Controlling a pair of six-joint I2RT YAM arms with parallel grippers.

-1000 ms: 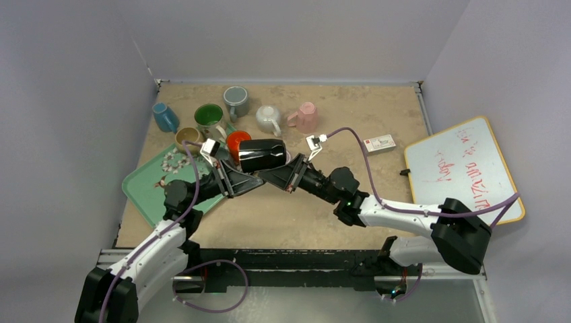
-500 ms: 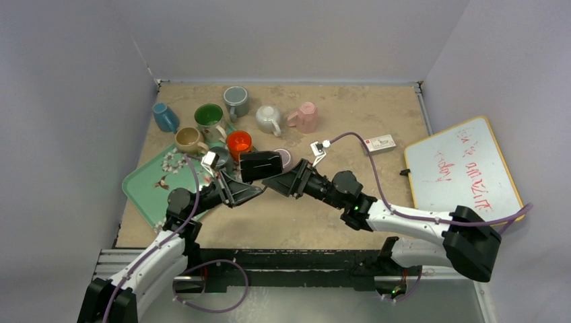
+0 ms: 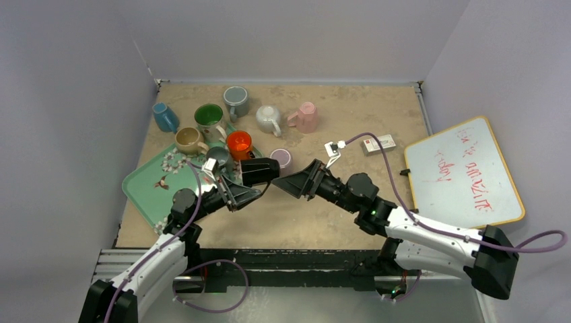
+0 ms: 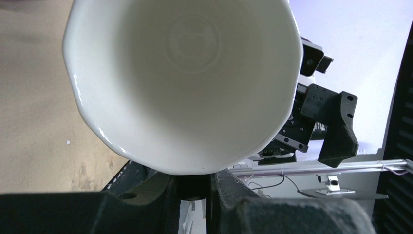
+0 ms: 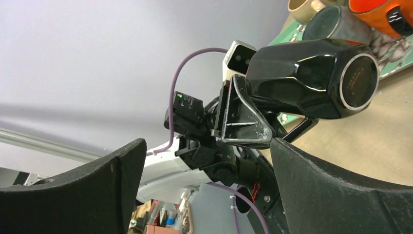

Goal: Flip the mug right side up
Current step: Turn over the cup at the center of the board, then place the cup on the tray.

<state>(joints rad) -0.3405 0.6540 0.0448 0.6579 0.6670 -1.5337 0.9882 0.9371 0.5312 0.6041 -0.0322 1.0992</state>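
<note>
Black faceted ceramic mug point(image 3: 259, 171) with a white inside lies on its side, held off the sandy table point(image 3: 377, 114) near its middle, base pointing toward 3 o'clock. The left gripper point(image 3: 241, 188) clamps it near the rim, its 2 fingers pinched narrow. The right gripper point(image 3: 291, 179) sits just at the mug's 3 o'clock, jaws spread wide, apart from it and holding nothing. A green tray point(image 3: 145, 188) lies at 9 o'clock, an orange mug point(image 3: 238, 143) at 11.

A green tray point(image 3: 143, 186) sits left on the worktop point(image 3: 350, 108), with a whiteboard point(image 3: 464, 171) at its right edge and a small box point(image 3: 379, 143) near it. A pink mug point(image 3: 306, 116) and a blue mug point(image 3: 165, 116) sit farther back.
</note>
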